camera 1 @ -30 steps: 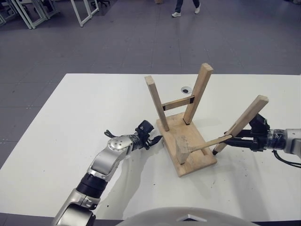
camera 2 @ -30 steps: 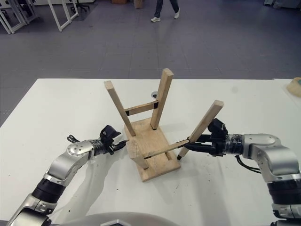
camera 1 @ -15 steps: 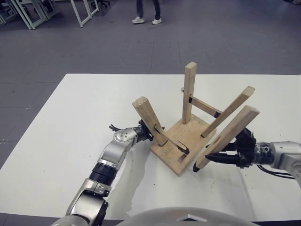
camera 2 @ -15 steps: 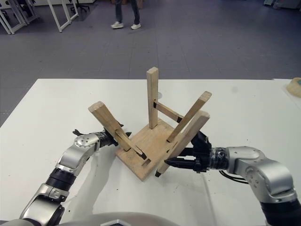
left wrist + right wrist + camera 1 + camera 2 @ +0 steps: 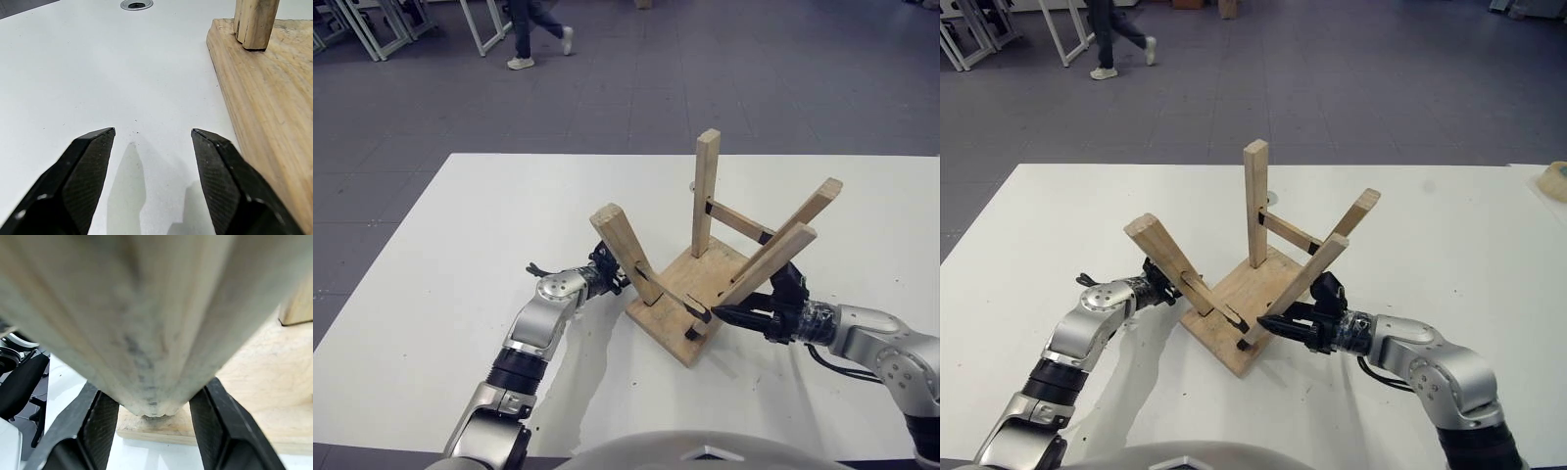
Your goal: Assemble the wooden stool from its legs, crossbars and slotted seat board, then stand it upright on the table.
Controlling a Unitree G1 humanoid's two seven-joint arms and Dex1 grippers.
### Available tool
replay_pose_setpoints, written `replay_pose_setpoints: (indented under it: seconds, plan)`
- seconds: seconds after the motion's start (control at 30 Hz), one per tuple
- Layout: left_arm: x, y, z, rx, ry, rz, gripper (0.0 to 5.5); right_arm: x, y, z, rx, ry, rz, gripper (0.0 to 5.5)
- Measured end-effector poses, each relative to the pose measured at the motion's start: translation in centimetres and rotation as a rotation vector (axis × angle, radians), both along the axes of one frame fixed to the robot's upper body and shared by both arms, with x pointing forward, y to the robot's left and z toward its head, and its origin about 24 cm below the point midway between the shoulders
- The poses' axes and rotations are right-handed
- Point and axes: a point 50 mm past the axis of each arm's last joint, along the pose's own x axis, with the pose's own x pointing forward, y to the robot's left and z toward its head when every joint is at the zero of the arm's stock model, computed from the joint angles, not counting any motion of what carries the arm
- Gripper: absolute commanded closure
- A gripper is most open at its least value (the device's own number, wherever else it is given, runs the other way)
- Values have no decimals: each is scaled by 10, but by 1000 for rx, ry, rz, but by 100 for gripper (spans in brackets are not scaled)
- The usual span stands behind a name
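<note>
Stool: the seat board (image 5: 710, 284) lies flat on the worktop (image 5: 480, 245) with the legs pointing up, so the stool is upside down and not yet complete.
Legs in place: an upright leg (image 5: 705, 191) and a far leg (image 5: 818, 198) are joined by the upper crossbar (image 5: 736, 222). A leaning leg (image 5: 622, 245) tilts outward at the board's left corner, and a low crossbar (image 5: 680, 302) runs from it toward the front corner.
Right gripper (image 5: 729, 315): it is clamped on the lower end of the held leg (image 5: 769, 264), with a finger on each side. The leg slants over the board's front corner, its foot just beside the free end of the low crossbar.
Left gripper (image 5: 152, 132): its fingers are spread with nothing between them, low over the worktop just beside the board's left edge and near the leaning leg's foot.
Risk, slot: the held leg comes in at a slant, so its foot may catch the rim of the slot or slip off the board's edge.
Risk, board: nothing pins the board, so a push from the right could slide or turn it.
Risk, crossbar: the free end could jam against the held leg and lever the leaning leg out.
Change, half a second: the right gripper has carried its leg in from off the corner to the board's front edge, and the left gripper has drawn back slightly.
Change, one second: the board has been turned on the worktop.
</note>
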Motion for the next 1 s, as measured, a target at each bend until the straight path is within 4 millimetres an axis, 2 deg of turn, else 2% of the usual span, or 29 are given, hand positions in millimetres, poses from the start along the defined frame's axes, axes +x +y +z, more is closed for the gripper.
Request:
replay_pose_setpoints:
  seconds: [0.13, 0.27, 0.47, 0.53, 0.7, 0.77, 0.83, 0.9, 0.93, 1.0]
  plan:
    - [1, 3, 2, -3, -6, 15, 261, 2, 4, 1, -73, -104, 18, 347]
    - [2, 5, 3, -2, -13, 34, 261, 11, 2, 3, -158, -253, -47, 348]
    - [0, 13, 5, -19, -32, 92, 261, 15, -3, -9, -193, -432, -99, 348]
    - [-2, 17, 13, -35, -77, 122, 261, 16, -4, -11, -215, -477, -102, 348]
    - [-2, 40, 69, -88, -351, 254, 261, 21, -1, -13, -233, -536, -153, 348]
    - [-3, 48, 112, -100, -560, 266, 261, 22, 0, -14, -229, -532, -165, 348]
    - [-4, 40, 145, -109, -700, 210, 261, 23, 0, -14, -231, -529, -166, 348]
    - [-6, 20, 179, -146, -831, 116, 261, 27, 2, -12, -254, -531, -170, 348]
    - [-7, 10, 191, -155, -877, 63, 261, 29, 3, -12, -274, -538, -170, 348]
    - [-9, -10, 203, -145, -920, -46, 261, 31, 4, -12, -302, -545, -176, 348]
